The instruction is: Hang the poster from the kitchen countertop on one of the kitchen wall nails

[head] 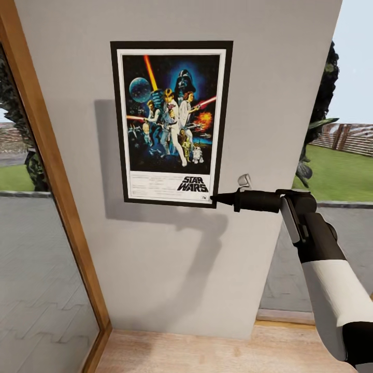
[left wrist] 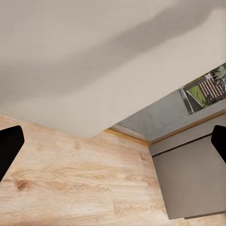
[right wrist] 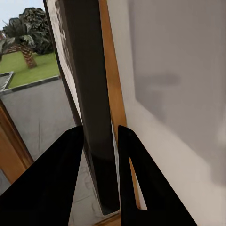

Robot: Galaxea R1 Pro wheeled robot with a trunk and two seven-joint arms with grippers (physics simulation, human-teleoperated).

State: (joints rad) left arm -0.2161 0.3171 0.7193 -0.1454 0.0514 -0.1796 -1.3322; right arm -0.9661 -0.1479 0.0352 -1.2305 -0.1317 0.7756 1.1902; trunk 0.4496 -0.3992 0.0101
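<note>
i had the poster (head: pixel 171 123) up in front of the pale wall (head: pixel 171 259), my right gripper (head: pixel 213 198) pinched on its lower right corner; both fingers (right wrist: pixel 52 188) squeezed the frame edge. this was the hanging step. i couldn't see the nail, probably behind the frame. next called for settling it, then letting go gently. my left gripper (left wrist: pixel 113 141) hung spread wide, holding nothing.

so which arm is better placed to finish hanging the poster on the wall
Right. The right gripper already clamps the poster at its lower corner in front of the wall; the left gripper is open, facing the floor.
</note>
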